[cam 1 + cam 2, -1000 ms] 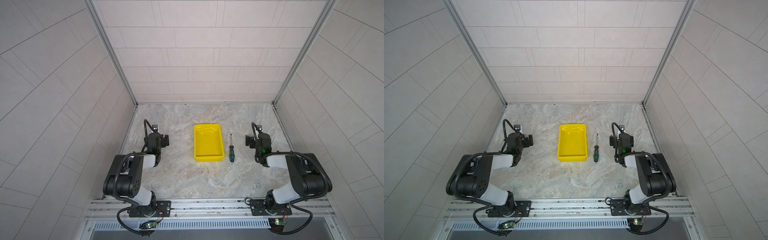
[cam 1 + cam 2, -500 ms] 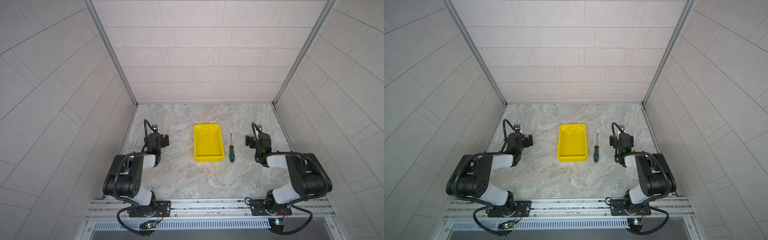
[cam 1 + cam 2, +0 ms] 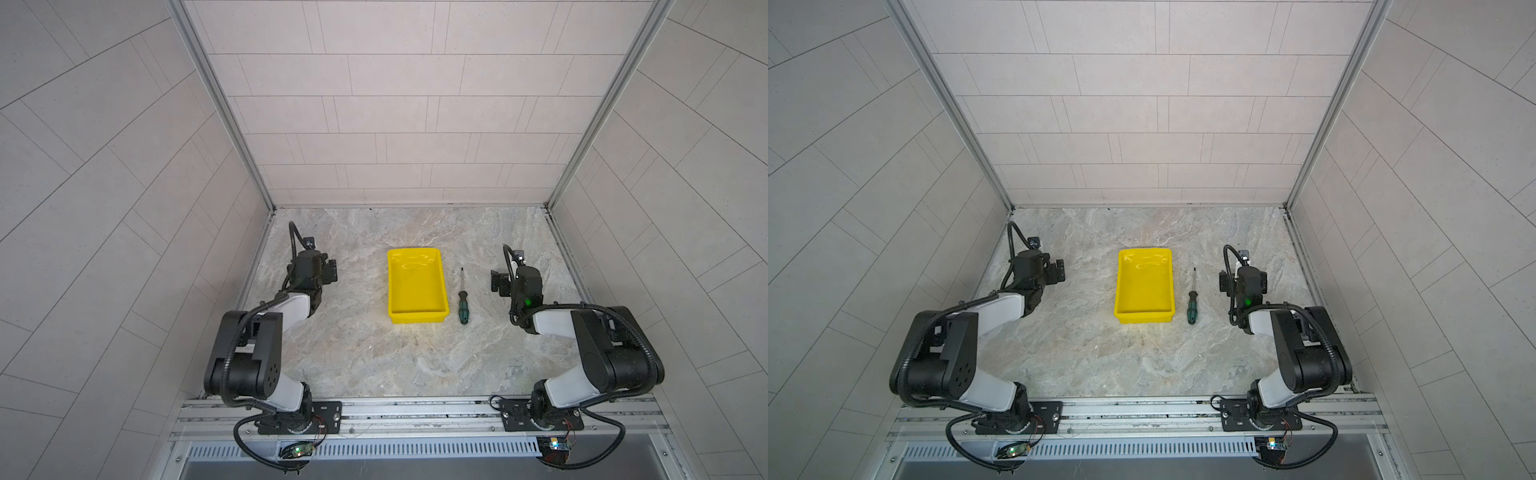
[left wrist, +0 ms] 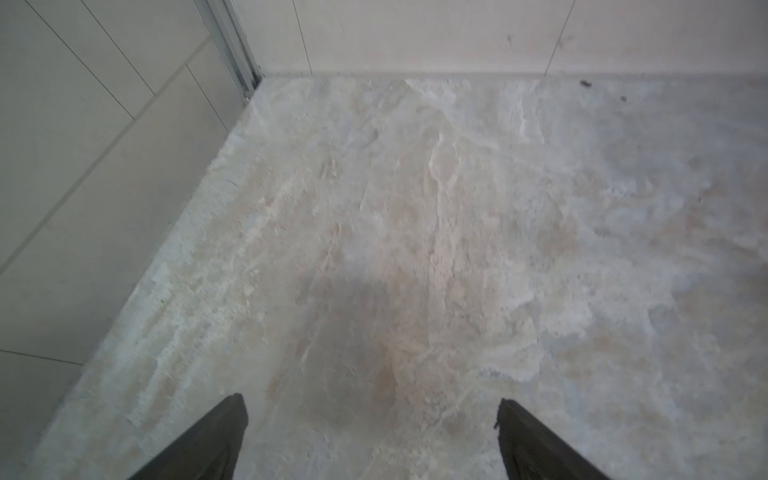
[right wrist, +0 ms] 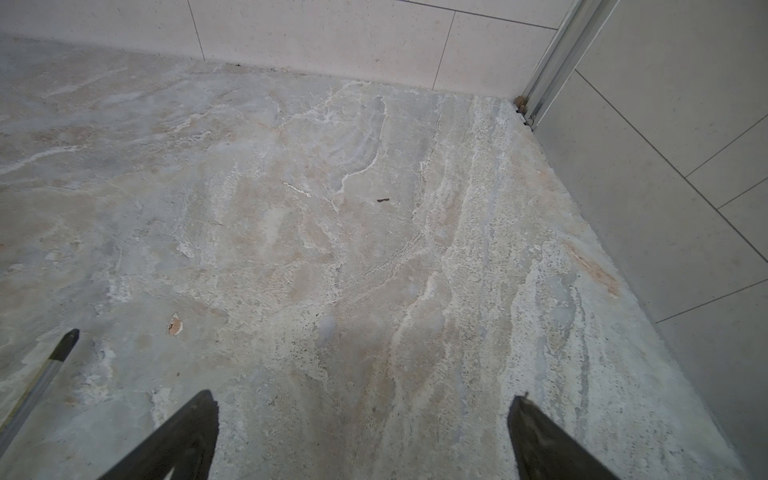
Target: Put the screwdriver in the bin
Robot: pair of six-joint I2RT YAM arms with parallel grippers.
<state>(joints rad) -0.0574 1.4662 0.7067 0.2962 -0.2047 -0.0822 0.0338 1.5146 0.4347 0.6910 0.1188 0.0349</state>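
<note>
The screwdriver [image 3: 462, 306] [image 3: 1192, 308] lies on the marble table just right of the bin, green handle toward the front and thin shaft pointing to the back. The yellow bin [image 3: 418, 317] [image 3: 1144, 318] stands mid-table with nothing in it. My right gripper [image 3: 497, 283] [image 3: 1224, 282] rests low on the table a little right of the screwdriver; its jaws are open and hold nothing [image 5: 361, 405]. The shaft's tip [image 5: 46, 369] shows beside it in the right wrist view. My left gripper [image 3: 331, 272] [image 3: 1060, 270] sits left of the bin, open and holding nothing [image 4: 370, 409].
Tiled walls [image 3: 390, 124] close the table at the back and on both sides, and each gripper is near a side wall. Bare marble [image 3: 395, 361] lies between the bin and the front rail [image 3: 415, 409].
</note>
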